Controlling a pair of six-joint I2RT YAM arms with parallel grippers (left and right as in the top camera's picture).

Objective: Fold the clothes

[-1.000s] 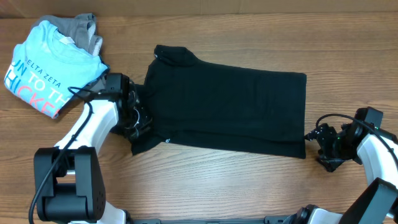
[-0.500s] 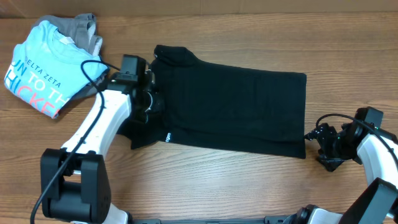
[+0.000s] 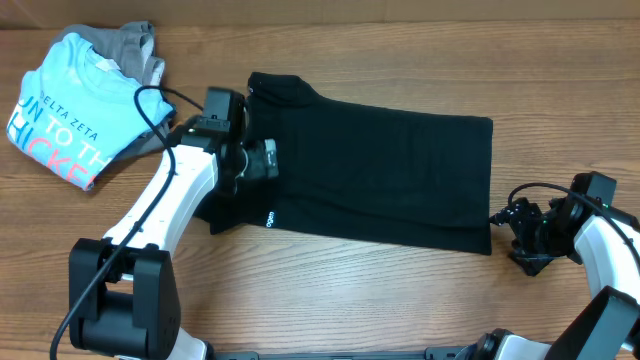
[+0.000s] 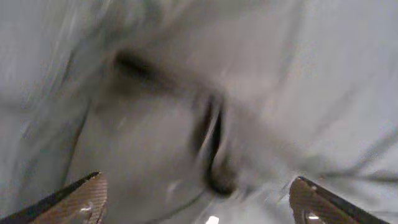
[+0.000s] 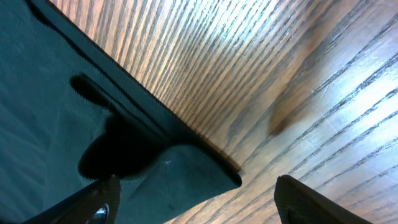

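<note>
The clothes are a black T-shirt (image 3: pixel 380 170) lying flat across the middle of the table, its left side turned in, with a tiny white label (image 3: pixel 269 219) near the lower left edge. My left gripper (image 3: pixel 268 160) hovers over the shirt's left part, jaws wide apart and nothing between them; its wrist view is blurred, showing only fabric (image 4: pixel 186 93) below the gripper (image 4: pixel 199 206). My right gripper (image 3: pixel 520 237) rests at the shirt's lower right corner, open, with that corner (image 5: pixel 180 177) lying between the fingers of the gripper (image 5: pixel 196 202) but not clamped.
A folded light blue T-shirt with lettering (image 3: pixel 70 110) lies at the back left on top of a grey garment (image 3: pixel 135 45). Bare wooden table (image 3: pixel 400 300) runs along the front and to the right of the black shirt.
My left gripper has moved up and toward the back over the shirt, then opened and let the fabric go. The right arm has stayed still.
</note>
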